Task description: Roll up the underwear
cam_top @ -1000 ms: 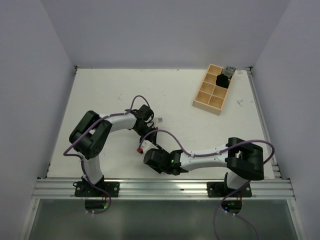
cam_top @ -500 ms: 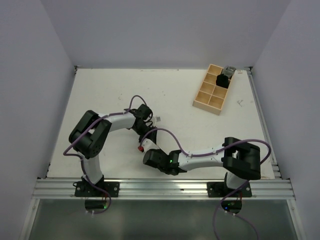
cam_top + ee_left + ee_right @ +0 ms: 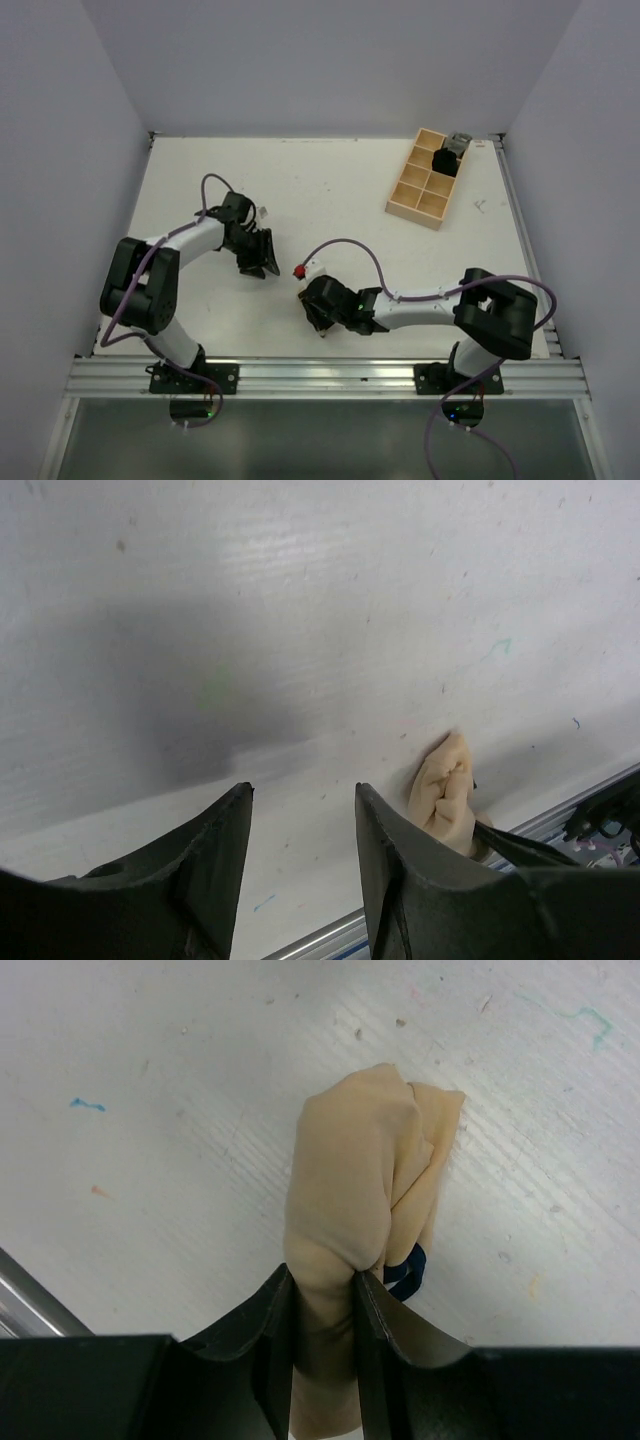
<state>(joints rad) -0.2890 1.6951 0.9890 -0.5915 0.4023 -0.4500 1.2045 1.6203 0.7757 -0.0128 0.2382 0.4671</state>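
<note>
though near the table edge (image 3: 260, 353), underwear (image 3: 352, 1185) (bunched) in right end effector (image 3: 322, 1288)

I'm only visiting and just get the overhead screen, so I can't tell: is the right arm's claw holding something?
Observer: Yes. Its wrist camera shows the right gripper pinching the underwear, a tan bundle on the table.
Visitor: Is it neatly rolled?
Observer: No, bunched and creased; dark trim peeks out beside one finger.
Visitor: And the left claw?
Observer: The left gripper is open, nothing between its fingers.
</note>
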